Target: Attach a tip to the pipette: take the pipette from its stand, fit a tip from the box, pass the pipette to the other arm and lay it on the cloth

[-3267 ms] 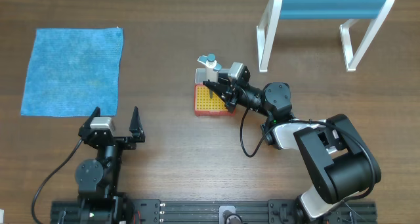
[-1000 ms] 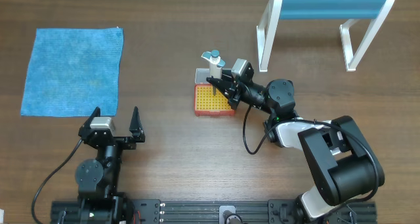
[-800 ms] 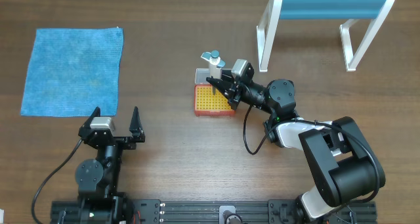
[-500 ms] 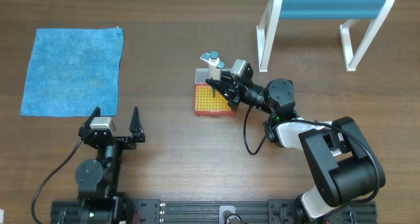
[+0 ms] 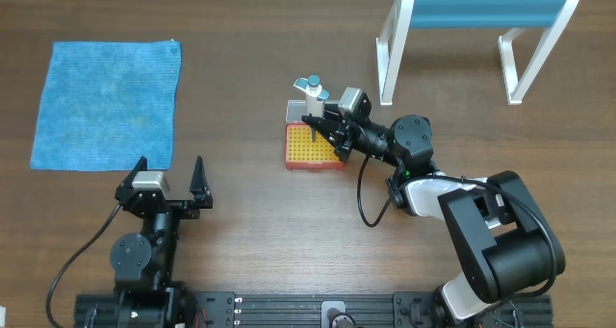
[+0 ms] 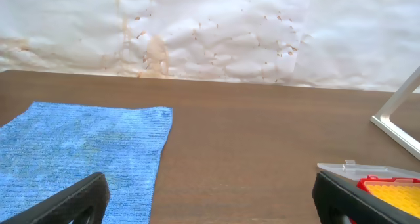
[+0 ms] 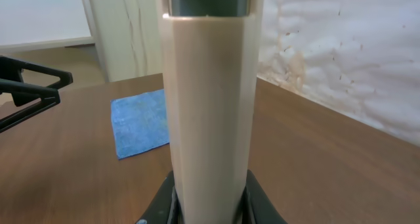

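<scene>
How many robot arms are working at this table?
2. The left arm stands at the left, below the blue cloth. The right arm, based at the right, extends to the yellow tip box, holding the pipette.

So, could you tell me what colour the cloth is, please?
The cloth is blue, clearest in the top view.

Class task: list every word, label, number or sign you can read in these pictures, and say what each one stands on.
No text can be read anywhere.
pipette: plain pale body, no print on the side shown.
tip box: no label visible.
blue cloth: no tag or lettering visible.
white and blue stand: no markings legible.
</scene>
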Robot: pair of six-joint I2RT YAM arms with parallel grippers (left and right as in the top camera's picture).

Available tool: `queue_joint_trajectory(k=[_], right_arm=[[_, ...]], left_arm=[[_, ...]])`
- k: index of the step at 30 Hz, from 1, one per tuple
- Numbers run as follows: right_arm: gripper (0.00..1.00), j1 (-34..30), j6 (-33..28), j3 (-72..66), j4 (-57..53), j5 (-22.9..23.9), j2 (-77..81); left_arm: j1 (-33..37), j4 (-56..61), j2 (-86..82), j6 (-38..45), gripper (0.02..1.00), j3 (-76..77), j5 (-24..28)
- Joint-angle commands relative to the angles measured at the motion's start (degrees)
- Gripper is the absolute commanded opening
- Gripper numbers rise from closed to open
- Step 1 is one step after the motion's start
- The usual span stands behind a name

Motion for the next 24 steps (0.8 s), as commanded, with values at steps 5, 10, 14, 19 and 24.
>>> queue_joint_trajectory(k=[5, 10, 14, 19, 24], right_arm=[[0.077, 1.0, -0.6, 0.5, 0.5, 1.1, -1.2], [0.077, 1.2, -0.7, 0.5, 0.5, 1.2, -0.5], [0.077, 1.2, -2.1, 0.6, 0.5, 1.4, -0.5], [0.082, 1.2, -2.1, 0.7, 0.5, 2.4, -0.5], [0.077, 1.2, -2.2, 0.7, 0.4, 2.5, -0.5]], left_arm=[[-0.3, -0.4, -0.4, 0.5, 0.998, -0.1, 0.6], [-0.3, -0.4, -0.4, 0.5, 0.998, -0.1, 0.6], [-0.3, -0.4, -0.4, 0.5, 0.998, -0.1, 0.6], [-0.3, -0.4, -0.4, 0.5, 0.996, -0.1, 0.6], [-0.3, -0.4, -0.4, 0.5, 0.998, -0.1, 0.6]])
